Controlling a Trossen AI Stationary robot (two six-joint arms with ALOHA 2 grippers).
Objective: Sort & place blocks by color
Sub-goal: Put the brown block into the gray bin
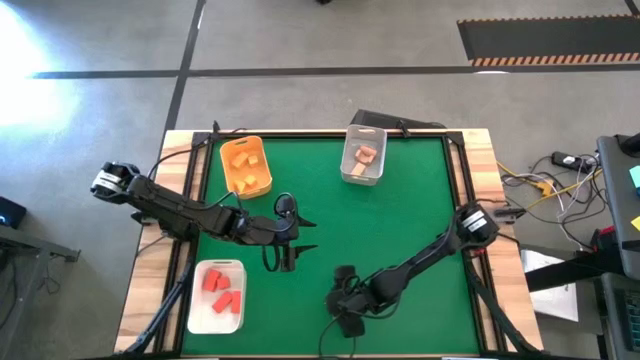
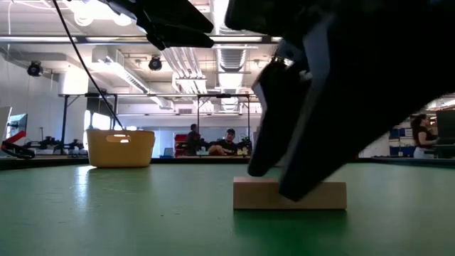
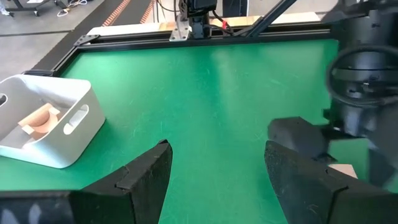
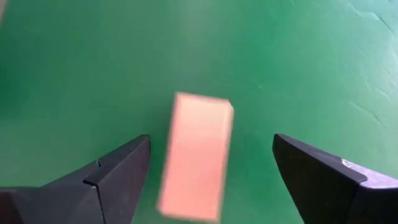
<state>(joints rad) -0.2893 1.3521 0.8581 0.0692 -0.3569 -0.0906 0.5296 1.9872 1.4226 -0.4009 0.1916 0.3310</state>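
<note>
mat (image 1: 400,200) green | tan block (image 4: 196,163) | orange bin (image 1: 246,167) | red blocks (image 1: 222,290)

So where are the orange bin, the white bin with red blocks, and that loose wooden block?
orange bin (image 1: 262,150), high view, its far rim.
white bin (image 1: 198,318), high view, its left wall.
wooden block (image 2: 256,195), low view, its front face.

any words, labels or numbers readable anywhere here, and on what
None can be read.
The orange bin, clear bin, white bin and the tan block show no print.
Room signs behind the table in the low view are too blurred to read.
</note>
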